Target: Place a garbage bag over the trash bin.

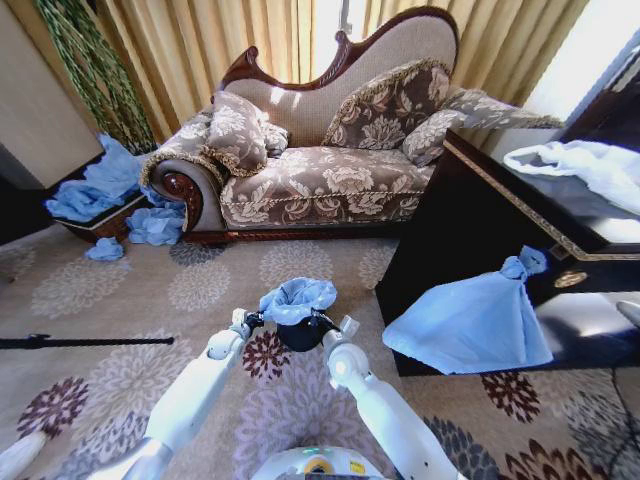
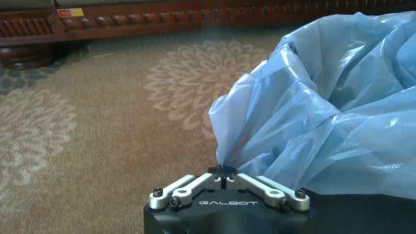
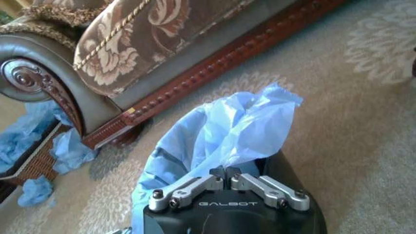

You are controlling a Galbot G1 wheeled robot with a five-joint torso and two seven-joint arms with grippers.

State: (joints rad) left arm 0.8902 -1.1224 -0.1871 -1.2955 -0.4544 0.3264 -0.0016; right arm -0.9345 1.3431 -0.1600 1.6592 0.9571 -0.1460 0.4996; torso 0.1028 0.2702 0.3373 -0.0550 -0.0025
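Observation:
The small black trash bin (image 1: 303, 334) stands on the carpet just in front of me, between my two arms. The light-blue garbage bag (image 1: 297, 298) lies crumpled over its top with its mouth partly open. My left gripper (image 1: 249, 320) is at the bin's left rim, shut on the bag's edge (image 2: 224, 163); in the left wrist view the gripper (image 2: 224, 170) pinches a gathered fold. My right gripper (image 1: 334, 327) is at the bin's right rim. In the right wrist view that gripper (image 3: 226, 169) is shut on the bag (image 3: 244, 131), with the bin's black wall (image 3: 295, 170) beside it.
An ornate sofa (image 1: 320, 160) stands behind the bin. A dark cabinet (image 1: 500, 220) is at the right, a knotted light-blue bag (image 1: 475, 320) leaning on it and a white bag (image 1: 590, 165) on top. Loose blue bags (image 1: 110, 190) fill a basket at the left. Patterned carpet surrounds the bin.

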